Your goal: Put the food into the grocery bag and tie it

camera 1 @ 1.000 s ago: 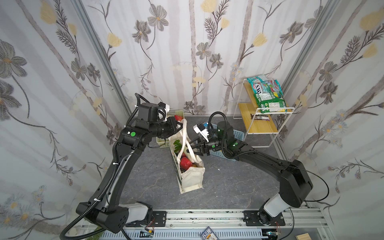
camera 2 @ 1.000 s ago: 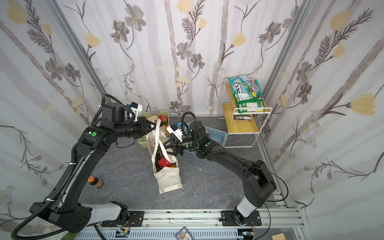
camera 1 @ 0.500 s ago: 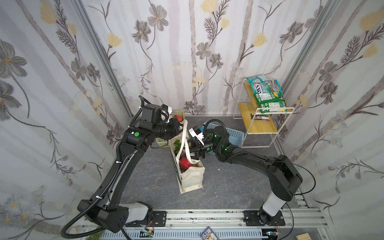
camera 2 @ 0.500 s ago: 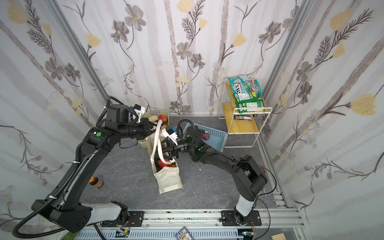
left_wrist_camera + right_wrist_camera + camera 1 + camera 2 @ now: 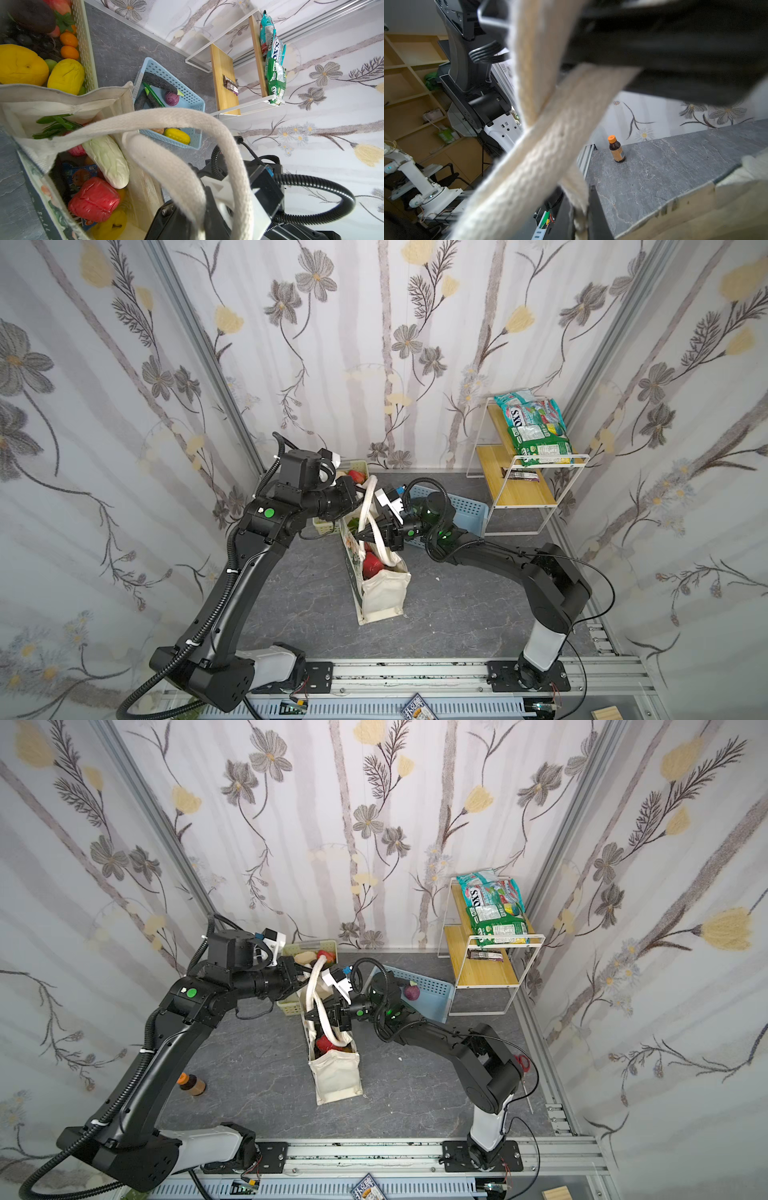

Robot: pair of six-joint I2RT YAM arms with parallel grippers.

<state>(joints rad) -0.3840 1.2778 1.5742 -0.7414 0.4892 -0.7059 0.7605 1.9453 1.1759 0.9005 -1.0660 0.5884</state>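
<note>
Reaching left, my right end effector [image 5: 311, 1016] has closed on one handle [image 5: 328, 1029] of the grocery bag [image 5: 336, 1073]; my left end effector [image 5: 302, 974] stays clamped on the other handle [image 5: 312, 977].

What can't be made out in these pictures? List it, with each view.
- Right pincer: tiny in both top views, blurred behind the strap in the right wrist view; grip unclear.
- Left pincer: tips hidden by the strap in both top views.
- Bag: lower food buried under the red pepper, left wrist view.
</note>
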